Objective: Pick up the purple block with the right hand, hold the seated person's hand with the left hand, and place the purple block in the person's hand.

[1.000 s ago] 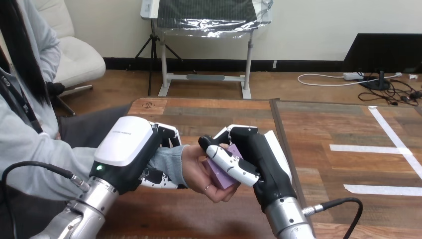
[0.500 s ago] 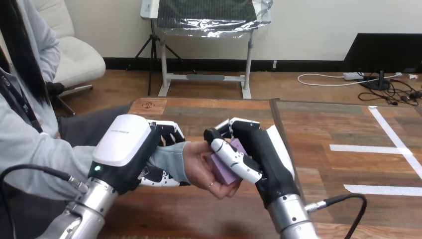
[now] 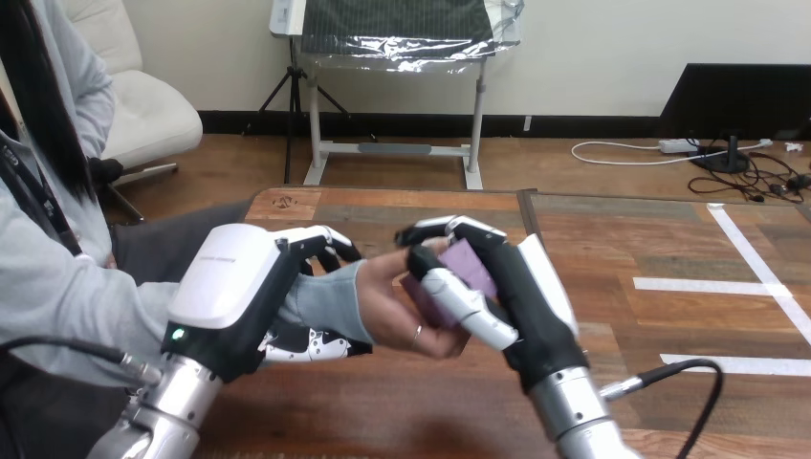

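The small, matte purple block (image 3: 457, 271) is sitting between the loosening fingers of the robot's black-and-white right hand (image 3: 521, 287). The thumb is lying across its near face and the fingers are hooking over its far side, but this hand is opening round it. The block's left side is pressing into the person's hand (image 3: 387, 308), which is lying just left of the right hand, palm turned up and fingers cupping beneath the block. Further left, the left hand (image 3: 234, 287) is wrapping round the person's wrist over the grey sleeve (image 3: 325, 304), fingers curling over the top and thumb coming under.

The main risk, as I judge it, is in the release. The block is resting towards the fingertip end of the palm, so opening too early could let it tip off on the robot's side and drop to the wooden surface (image 3: 383, 406). The thumb is lying very close to the person's fingers, and a careless opening could nip or scrape them. Any pull from the left hand would be tilting the palm and spilling the block.

Room is opening to the right of the right hand, where bare wood is running past a dark seam (image 3: 532, 229). Bare wood is also lying beneath and beyond both hands. Leftward, the person's arm and the left hand are crowding the space.
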